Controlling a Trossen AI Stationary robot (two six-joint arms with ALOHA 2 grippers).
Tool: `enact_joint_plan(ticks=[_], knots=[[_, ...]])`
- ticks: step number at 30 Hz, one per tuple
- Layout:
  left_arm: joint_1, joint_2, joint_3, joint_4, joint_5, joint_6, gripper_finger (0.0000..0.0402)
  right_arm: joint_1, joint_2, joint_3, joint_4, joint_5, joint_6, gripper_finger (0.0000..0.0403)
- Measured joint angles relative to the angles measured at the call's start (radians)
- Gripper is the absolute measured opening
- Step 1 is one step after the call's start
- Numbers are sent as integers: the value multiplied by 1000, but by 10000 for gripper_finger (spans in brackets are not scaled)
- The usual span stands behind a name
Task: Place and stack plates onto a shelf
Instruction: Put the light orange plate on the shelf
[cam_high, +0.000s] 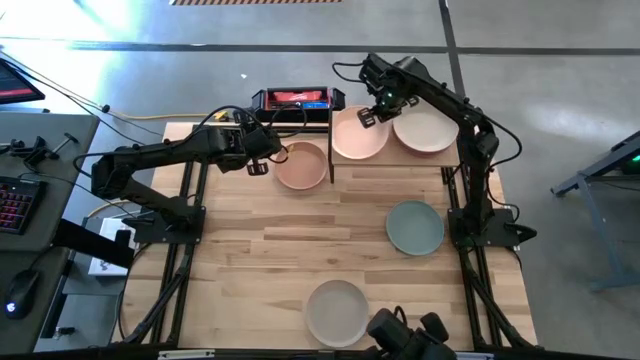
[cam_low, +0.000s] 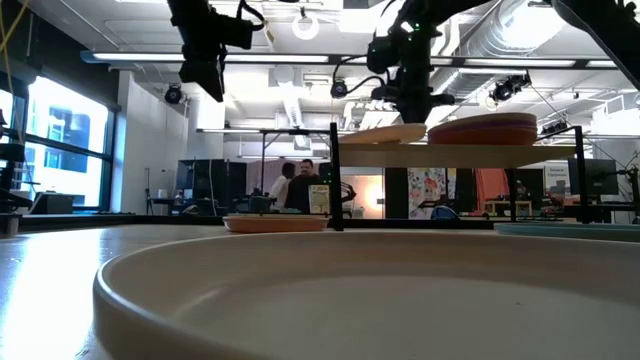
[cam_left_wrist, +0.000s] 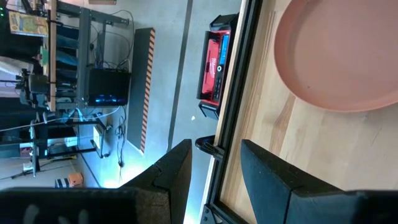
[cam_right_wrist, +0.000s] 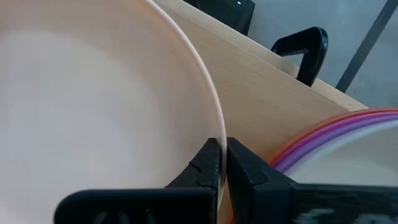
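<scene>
My right gripper (cam_high: 371, 116) is shut on a cream plate (cam_high: 356, 135) on the left half of the shelf (cam_low: 480, 155). Beside it on the shelf sits a stack of plates (cam_high: 425, 131) with orange-red, magenta and purple rims under an off-white top (cam_right_wrist: 348, 140). A peach plate (cam_high: 300, 166) lies on the table left of the shelf's black leg. My left gripper (cam_high: 258, 160) hangs open above the table beside this peach plate (cam_left_wrist: 339, 53), touching nothing. A sage green plate (cam_high: 415, 227) and an off-white plate (cam_high: 337, 312) lie flat on the table. My right gripper pinches the cream plate's rim (cam_right_wrist: 214, 127) on its far side next to the stack, one finger inside the plate and one outside. The fingers come from above, pointing down. In the low view the plate (cam_low: 385, 134) lies slightly tilted on the shelf board.
A black-and-red box (cam_high: 297, 98) sits just beyond the table's far edge, behind the peach plate. A black clamp (cam_right_wrist: 308, 50) shows beyond the shelf board. People stand far off in the room (cam_low: 300, 185). Bare tabletop lies between the peach and off-white plates.
</scene>
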Motion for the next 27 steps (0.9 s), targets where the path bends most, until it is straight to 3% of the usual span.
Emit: enact_joint_plan(ticks=[27], knots=[[0,0,0,0,0,0,126,-20,1,0,-29,1,-31,2]])
